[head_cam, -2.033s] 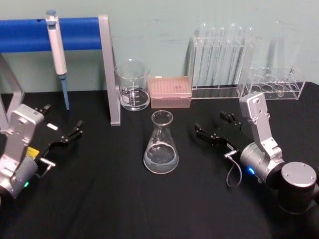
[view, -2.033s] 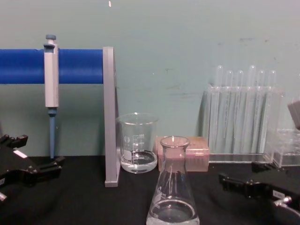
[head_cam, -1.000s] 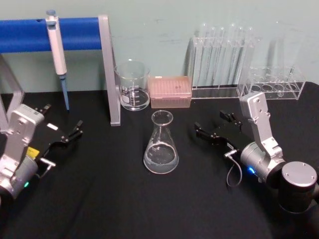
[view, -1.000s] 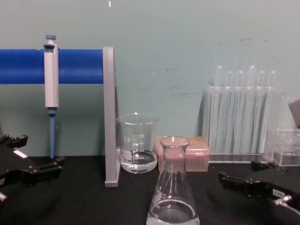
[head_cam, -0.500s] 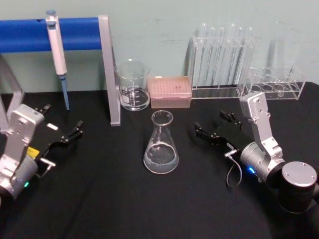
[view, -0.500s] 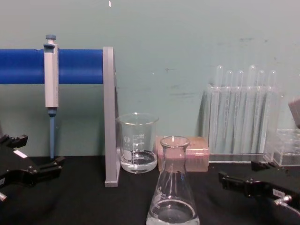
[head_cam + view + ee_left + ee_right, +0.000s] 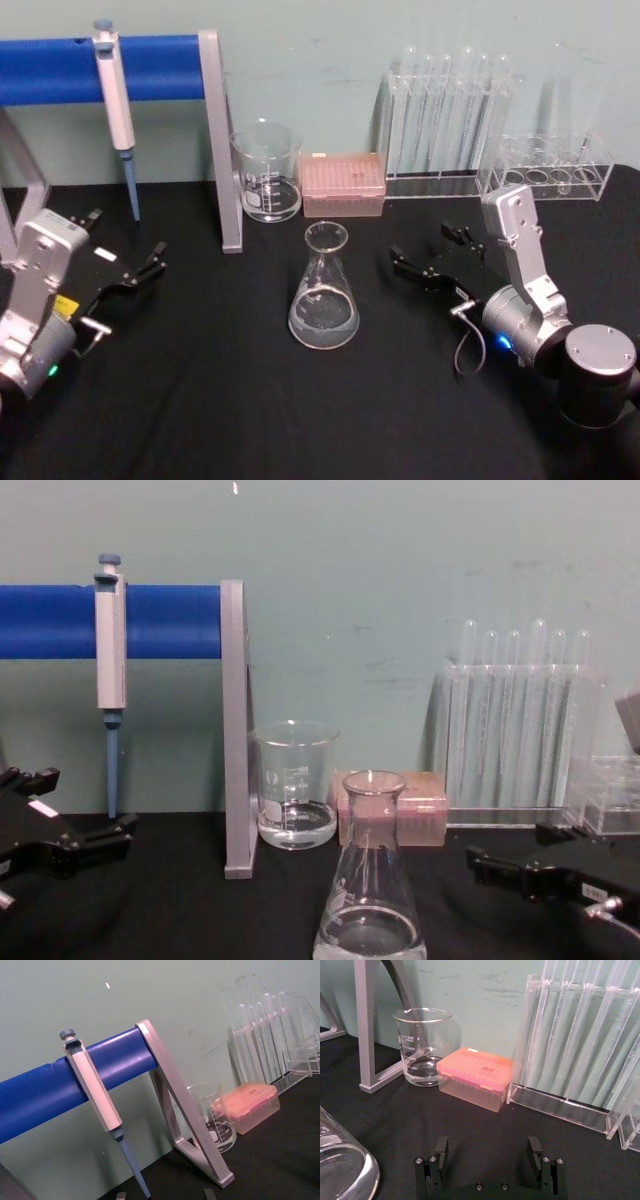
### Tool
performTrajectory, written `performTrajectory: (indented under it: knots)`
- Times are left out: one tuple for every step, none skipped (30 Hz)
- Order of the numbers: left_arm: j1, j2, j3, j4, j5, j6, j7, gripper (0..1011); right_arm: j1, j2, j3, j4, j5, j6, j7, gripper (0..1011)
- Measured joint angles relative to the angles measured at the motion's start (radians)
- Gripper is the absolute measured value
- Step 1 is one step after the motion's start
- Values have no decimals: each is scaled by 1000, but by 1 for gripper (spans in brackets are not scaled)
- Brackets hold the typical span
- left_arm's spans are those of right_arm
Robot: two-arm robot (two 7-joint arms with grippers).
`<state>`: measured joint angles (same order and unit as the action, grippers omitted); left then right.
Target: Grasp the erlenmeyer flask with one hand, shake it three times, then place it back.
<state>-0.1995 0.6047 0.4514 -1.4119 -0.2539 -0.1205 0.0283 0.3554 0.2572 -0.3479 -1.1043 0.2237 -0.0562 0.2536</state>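
Note:
The erlenmeyer flask (image 7: 323,290) stands upright in the middle of the black table, with a little clear liquid in its wide base; it also rises at the bottom of the chest view (image 7: 370,890) and at a corner of the right wrist view (image 7: 340,1170). My right gripper (image 7: 421,245) hovers low to the right of the flask, open, a gap away from the glass, nothing between its fingers (image 7: 441,1146). My left gripper (image 7: 128,235) is parked open at the table's left side, far from the flask.
Behind the flask stand a glass beaker (image 7: 266,172) and a pink tip box (image 7: 342,184). A test tube rack (image 7: 445,120) and a lower clear rack (image 7: 548,165) line the back right. A pipette (image 7: 115,100) hangs on the blue-barred grey stand (image 7: 218,140).

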Motion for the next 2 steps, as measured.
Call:
performTrajectory:
  knots:
    - [0, 0, 0, 0, 0, 0, 0, 1001, 0, 0, 0, 0, 0, 0, 0, 1000]
    - [0, 0, 0, 0, 0, 0, 0, 1001, 0, 0, 0, 0, 0, 0, 0, 1000]
